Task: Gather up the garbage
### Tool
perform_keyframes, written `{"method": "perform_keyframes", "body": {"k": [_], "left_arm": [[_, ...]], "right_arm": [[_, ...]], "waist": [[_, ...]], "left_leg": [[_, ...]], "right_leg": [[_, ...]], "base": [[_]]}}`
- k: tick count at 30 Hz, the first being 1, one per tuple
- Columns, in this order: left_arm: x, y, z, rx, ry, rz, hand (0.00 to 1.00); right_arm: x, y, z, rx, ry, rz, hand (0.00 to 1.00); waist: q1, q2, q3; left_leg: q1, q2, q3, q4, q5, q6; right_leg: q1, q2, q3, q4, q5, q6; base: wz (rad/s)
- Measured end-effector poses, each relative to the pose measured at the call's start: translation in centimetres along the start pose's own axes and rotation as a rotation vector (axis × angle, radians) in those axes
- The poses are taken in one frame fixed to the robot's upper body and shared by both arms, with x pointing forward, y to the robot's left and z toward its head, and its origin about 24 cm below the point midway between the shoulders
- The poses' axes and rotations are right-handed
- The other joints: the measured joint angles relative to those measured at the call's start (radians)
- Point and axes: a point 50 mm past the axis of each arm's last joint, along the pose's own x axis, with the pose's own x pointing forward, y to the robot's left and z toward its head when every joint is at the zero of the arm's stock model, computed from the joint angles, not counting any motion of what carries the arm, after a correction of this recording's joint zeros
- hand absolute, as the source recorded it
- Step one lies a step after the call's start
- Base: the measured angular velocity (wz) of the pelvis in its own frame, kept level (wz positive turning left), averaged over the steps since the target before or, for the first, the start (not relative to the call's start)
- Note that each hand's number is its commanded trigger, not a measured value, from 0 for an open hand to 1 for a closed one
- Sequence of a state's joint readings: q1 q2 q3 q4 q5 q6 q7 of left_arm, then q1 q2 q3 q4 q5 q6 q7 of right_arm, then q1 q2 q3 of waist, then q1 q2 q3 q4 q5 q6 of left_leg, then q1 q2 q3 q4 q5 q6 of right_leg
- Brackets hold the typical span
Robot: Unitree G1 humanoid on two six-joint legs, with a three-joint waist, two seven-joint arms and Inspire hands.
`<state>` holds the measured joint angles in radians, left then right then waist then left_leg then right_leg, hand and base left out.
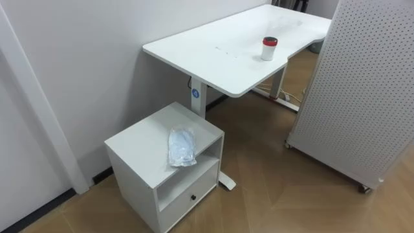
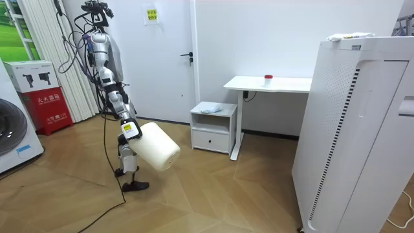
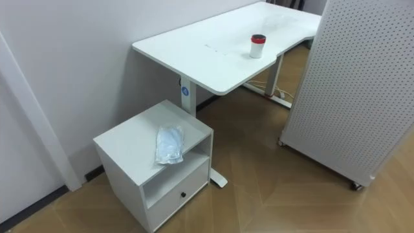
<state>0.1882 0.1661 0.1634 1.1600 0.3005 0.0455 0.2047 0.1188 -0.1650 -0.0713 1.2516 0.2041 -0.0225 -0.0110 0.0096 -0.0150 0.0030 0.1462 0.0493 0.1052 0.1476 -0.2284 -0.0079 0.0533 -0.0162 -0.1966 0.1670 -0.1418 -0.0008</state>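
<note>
Your robot stands on the wooden floor at the room view's left, facing the white bedside cabinet (image 1: 139, 137) and well apart from it. Its right hand (image 2: 129, 129) hangs low at the near side of its body, against the rim end of a large cream waste bin (image 2: 159, 147) that tilts with its closed end toward the cabinet. The fingers are closed at the bin's rim.

The garbage you are after is a crumpled clear plastic bag (image 1: 182, 147). It lies on top of the cabinet, toward its right front edge, just above the open shelf. Below that shelf is a drawer (image 1: 192, 193) with a small dark knob.

Just beyond the cabinet, to the right, a white desk (image 1: 213, 48) runs along the wall. The cabinet sits beside its near leg. On the desk's far right part stands a white cup with a red lid (image 1: 269, 48), upright and alone.

At your right a white perforated panel on castors (image 1: 362, 84) stands near the desk's right end. In the room view a closed door (image 2: 169, 58) is in the far wall behind the robot, with a red cabinet (image 2: 45, 97) and a washing machine (image 2: 13, 133) at the left.
</note>
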Motion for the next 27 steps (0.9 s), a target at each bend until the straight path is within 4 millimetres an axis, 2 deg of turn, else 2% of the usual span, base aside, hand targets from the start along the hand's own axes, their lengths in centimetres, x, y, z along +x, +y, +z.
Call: {"method": "perform_keyframes", "body": {"k": [18, 22, 25, 27], "left_arm": [[0.0, 0.0, -0.3, 0.013, 0.028, -0.002, 0.0], [0.0, -0.1, -0.6, 0.02, 0.042, -0.005, 0.0], [-0.1, -0.2, -0.9, 0.035, 0.052, -0.009, 0.0], [-0.1, -0.3, -1.2, 0.043, 0.065, -0.015, 0.0]], "right_arm": [[0.1, 0.1, 0.1, -0.02, 0.009, 0.003, 1.0], [0.1, 0.1, 0.0, -0.017, 0.011, 0.003, 1.0], [0.1, 0.2, 0.1, -0.027, 0.017, 0.004, 1.0], [0.1, 0.3, 0.4, -0.033, 0.022, 0.005, 1.0]], "waist": [[0.001, 0.004, 0.0014], [-0.001, 0.007, 0.0012], [-0.001, 0.004, 0.0024], [0.001, 0.001, 0.0022]], "left_leg": [[-0.021, 0.003, 0.002, -0.006, 0.0, 0.0], [-0.034, 0.01, 0.005, 0.006, -0.007, -0.006], [-0.04, 0.022, 0.005, 0.056, -0.038, -0.016], [-0.065, 0.031, 0.006, 0.129, -0.071, -0.028]], "right_leg": [[-0.027, 0.003, 0.001, 0.007, 0.001, -0.001], [-0.035, 0.008, -0.001, 0.011, -0.003, -0.007], [-0.045, 0.006, -0.019, 0.076, -0.048, -0.016], [-0.07, 0.004, -0.02, 0.144, -0.088, -0.026]], "base": [[0.0], [0.0], [0.05], [-0.06]]}}
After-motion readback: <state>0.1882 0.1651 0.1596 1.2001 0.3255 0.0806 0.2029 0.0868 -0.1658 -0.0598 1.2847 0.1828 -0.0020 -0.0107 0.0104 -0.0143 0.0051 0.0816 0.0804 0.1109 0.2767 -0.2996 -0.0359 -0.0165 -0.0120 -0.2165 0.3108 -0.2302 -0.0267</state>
